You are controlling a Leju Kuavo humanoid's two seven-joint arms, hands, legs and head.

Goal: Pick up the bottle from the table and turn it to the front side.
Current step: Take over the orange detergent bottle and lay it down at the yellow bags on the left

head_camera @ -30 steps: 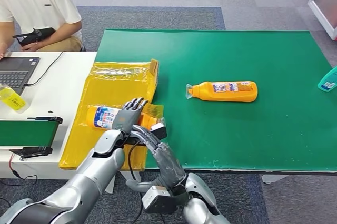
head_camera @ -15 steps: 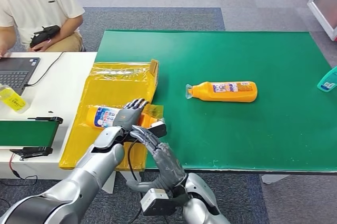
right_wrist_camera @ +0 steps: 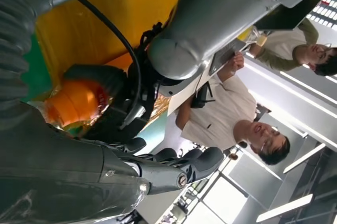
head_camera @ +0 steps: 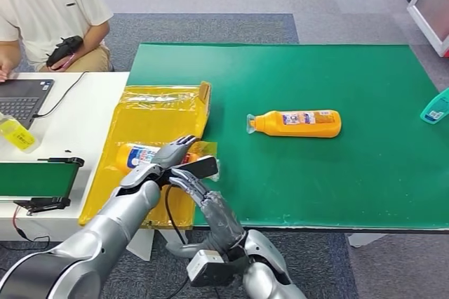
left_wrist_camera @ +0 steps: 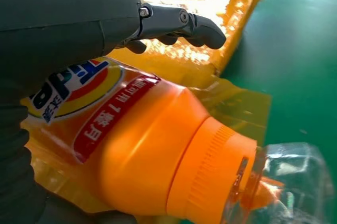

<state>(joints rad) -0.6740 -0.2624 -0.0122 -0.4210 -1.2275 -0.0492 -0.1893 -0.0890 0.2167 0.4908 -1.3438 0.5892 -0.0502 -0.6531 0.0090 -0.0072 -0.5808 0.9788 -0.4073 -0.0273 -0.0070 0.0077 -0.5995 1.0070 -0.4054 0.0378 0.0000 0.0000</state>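
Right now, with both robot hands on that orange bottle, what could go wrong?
The orange bottle lies on cardboard covered in shiny yellow tape, so it might slide in the left robot hand. The right robot hand crowds the same spot, so the fingers could bump. The clear cap sticks out and might catch the tape.

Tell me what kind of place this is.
Probably a robot test lab or office: a person sits at a laptop beside a green-covered table, with orange bottles laid out on it, over grey carpet.
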